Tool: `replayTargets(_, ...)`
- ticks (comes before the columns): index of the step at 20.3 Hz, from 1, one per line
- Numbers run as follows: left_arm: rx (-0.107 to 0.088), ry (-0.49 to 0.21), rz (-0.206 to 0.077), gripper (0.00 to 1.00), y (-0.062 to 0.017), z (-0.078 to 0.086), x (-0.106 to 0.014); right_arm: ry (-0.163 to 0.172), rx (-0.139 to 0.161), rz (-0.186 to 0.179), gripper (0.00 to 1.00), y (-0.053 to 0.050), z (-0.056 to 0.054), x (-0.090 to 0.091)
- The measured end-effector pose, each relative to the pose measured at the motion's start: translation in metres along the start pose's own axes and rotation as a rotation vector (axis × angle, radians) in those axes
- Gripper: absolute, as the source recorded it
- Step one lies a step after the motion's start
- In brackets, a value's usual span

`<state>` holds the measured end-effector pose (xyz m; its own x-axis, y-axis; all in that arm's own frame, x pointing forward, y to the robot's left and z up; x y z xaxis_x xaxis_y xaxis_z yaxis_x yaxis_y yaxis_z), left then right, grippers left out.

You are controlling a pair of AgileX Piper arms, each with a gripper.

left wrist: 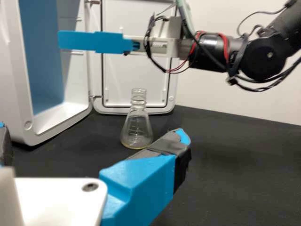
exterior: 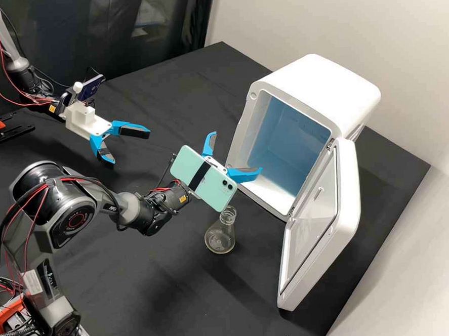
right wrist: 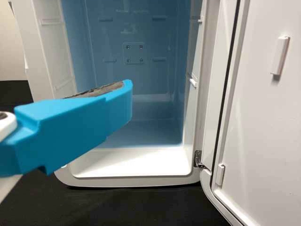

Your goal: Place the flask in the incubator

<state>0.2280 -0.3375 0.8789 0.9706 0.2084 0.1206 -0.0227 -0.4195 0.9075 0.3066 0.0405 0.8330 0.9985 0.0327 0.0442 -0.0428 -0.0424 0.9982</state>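
Flask (exterior: 221, 234) upright on the bench (exterior: 141, 295), outside the open incubator (exterior: 326, 88), and I'm holding nothing.
Over the bench's far left part my left gripper (exterior: 117, 140) hovers, fingers spread wide with nothing between them. Next along, my right gripper (exterior: 228, 158) hangs in front of the incubator's mouth, fingers apart too. Just under it the clear flask stands mid-bench, near the incubator's lower front rim. The incubator sits by the bench's right edge, its door (exterior: 350, 190) swung wide open.
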Motion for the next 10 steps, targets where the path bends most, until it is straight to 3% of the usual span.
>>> replayTargets(6, -0.001, -0.004, -0.002, 1.0, -0.0002, 0.0004, 0.0, 0.0, 0.004, 0.0, 1.0, 0.0, 0.0, 0.0)
replayTargets(10, -0.008, -0.002, -0.019, 1.0, -0.0048, -0.0017, 0.0034, 0.011, 0.004, 0.008, 1.0, -0.0008, 0.0032, -0.0051)
